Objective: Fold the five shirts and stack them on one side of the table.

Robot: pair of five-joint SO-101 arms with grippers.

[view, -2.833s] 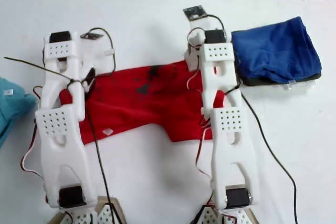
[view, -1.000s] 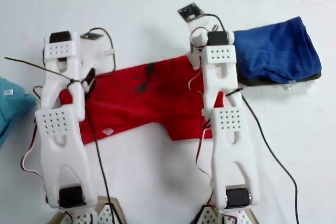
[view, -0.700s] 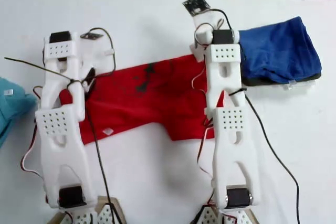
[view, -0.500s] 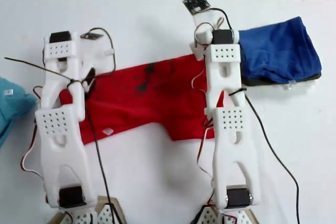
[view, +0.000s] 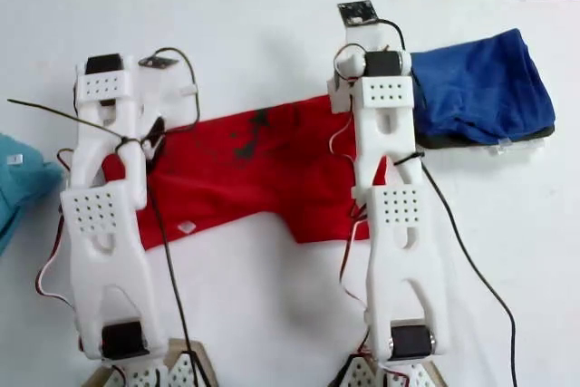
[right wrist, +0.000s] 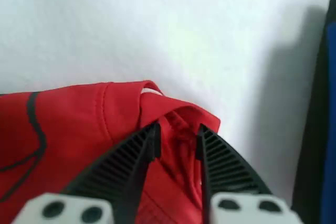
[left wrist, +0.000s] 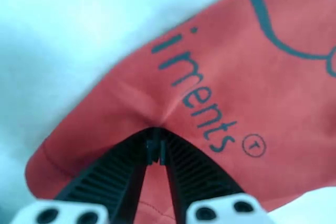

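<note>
Left claw (left wrist: pixel 156 150) is pinched tight on the left end of the red shirt (view: pixel 245 178), and right claw (right wrist: pixel 177 137) is open around its bunched far corner. Only the left end is held, I'd say, for folding. The blue shirt (view: pixel 480 83), folded, sits just beside that corner.

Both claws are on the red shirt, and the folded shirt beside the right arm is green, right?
No, the folded shirt beside the right arm is blue, as the high view shows. The left claw and right claw are on the red shirt.
</note>
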